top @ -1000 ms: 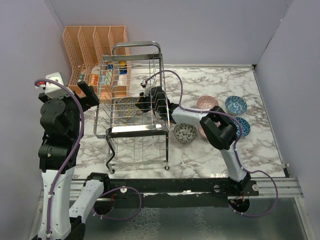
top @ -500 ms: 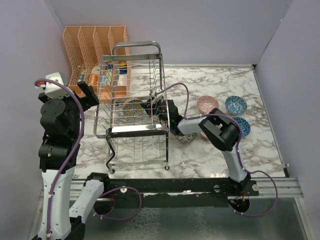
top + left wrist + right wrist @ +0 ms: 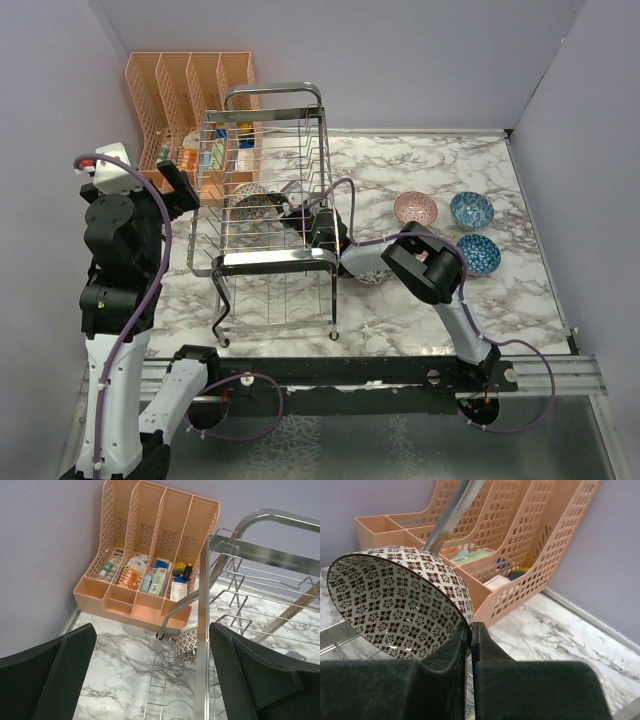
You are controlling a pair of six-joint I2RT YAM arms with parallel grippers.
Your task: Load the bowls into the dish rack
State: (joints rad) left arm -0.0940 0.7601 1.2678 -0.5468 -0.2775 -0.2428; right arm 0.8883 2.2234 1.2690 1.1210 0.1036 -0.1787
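Small round ceramic bowl (image 3: 395,605) with a brown-and-white patterned inside is pinched at its rim by the right gripper (image 3: 471,630), whose fingers are closed tight on it. It stands tilted on edge inside the chrome wire dish rack (image 3: 265,258). The left gripper (image 3: 152,627) hangs beside the rack, fingers spread wide, holding nothing. A pink bowl (image 3: 414,207) and two blue bowls (image 3: 471,209) sit on the marble table (image 3: 400,160), well apart from the rack.

Organizer (image 3: 190,85) behind rack (image 3: 275,260), bowls (image 3: 471,209) right
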